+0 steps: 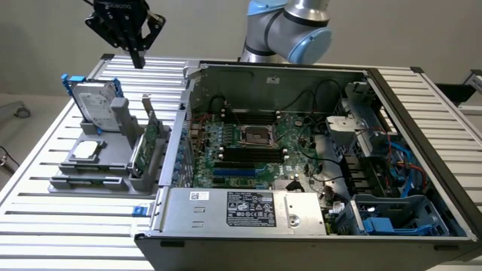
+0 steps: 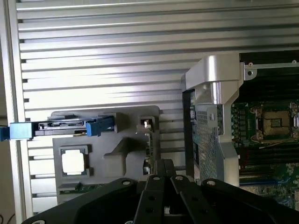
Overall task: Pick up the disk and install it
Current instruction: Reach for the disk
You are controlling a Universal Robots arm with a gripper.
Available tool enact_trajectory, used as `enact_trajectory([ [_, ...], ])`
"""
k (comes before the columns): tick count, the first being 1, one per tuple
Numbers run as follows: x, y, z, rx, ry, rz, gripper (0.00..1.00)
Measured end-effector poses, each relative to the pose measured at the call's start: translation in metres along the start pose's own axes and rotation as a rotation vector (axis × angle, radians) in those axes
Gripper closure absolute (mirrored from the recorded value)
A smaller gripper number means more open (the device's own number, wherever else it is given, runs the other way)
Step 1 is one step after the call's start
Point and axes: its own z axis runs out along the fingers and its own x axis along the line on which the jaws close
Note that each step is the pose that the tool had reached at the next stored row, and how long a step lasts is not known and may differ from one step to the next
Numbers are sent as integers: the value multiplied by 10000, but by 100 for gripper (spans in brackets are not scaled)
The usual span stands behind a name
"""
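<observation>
Partly behind grey holder point(image 1: 98, 169), upright disk point(image 1: 94, 101); closed tool point(image 1: 137, 60) apart.

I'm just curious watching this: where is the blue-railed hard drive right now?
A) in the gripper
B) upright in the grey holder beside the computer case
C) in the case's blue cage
B: the hard drive stands on edge in the grey holder, apart from the shut gripper.

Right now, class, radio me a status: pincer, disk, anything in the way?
Pincer shut, empty, hovering clear of the disk. Disk upright in grey holder, untouched. Green card stands beside it in the same holder.
</observation>
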Motion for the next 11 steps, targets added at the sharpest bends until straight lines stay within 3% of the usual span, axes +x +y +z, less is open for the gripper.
enact_trajectory([
  [11, 455, 75, 14, -85, 22, 1, 89],
])
